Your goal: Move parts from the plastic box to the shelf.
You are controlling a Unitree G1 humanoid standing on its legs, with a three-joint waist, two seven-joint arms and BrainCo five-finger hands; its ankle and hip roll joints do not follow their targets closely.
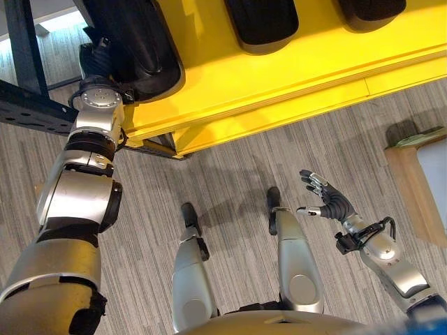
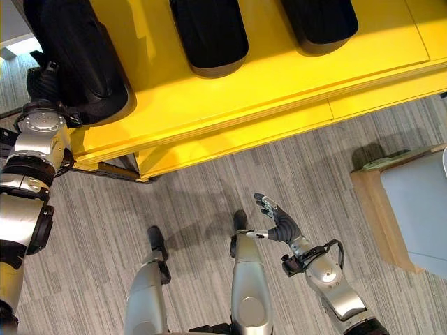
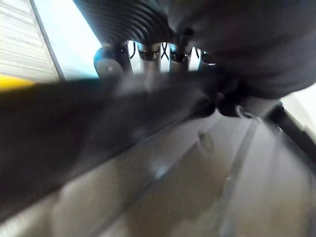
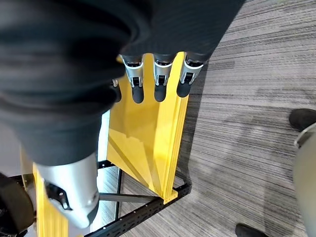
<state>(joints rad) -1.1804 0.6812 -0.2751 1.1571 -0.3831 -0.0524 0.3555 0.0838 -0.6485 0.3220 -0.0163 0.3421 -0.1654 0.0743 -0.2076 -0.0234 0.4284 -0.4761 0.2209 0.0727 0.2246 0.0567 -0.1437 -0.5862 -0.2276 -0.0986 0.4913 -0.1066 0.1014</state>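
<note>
Nearest us, the left arm runs up the left side of the head views to the left hand (image 1: 98, 52), which is up at the black part (image 2: 73, 59) on the yellow shelf (image 1: 279, 77). That part sits at the shelf's left end, close to the front edge. Left fingers (image 3: 148, 52) show in the wrist view lying over a dark surface, but we cannot tell whether they're wrapped round the part or just resting on it.

Two more black parts (image 2: 209, 31) are already on the shelf further along, in a row, apart from each other.

Right hand (image 1: 328, 199) hangs low over the floor, well apart from the shelf, fingers loosely spread, holding nothing. It's idle.

A wooden box (image 2: 380, 209) sits on the floor off to the right.

We judge the step as placing the left part. To do it well:
- seat the part fully on the shelf, away from the front lip, before letting go
- keep it in line with the other two, without touching the neighbour
- release with the fingers opening straight and back the hand out without dragging the part
- keep the right hand where it is, out of the way

Risk: the part overhanging the left end or the edge and tipping off.
</note>
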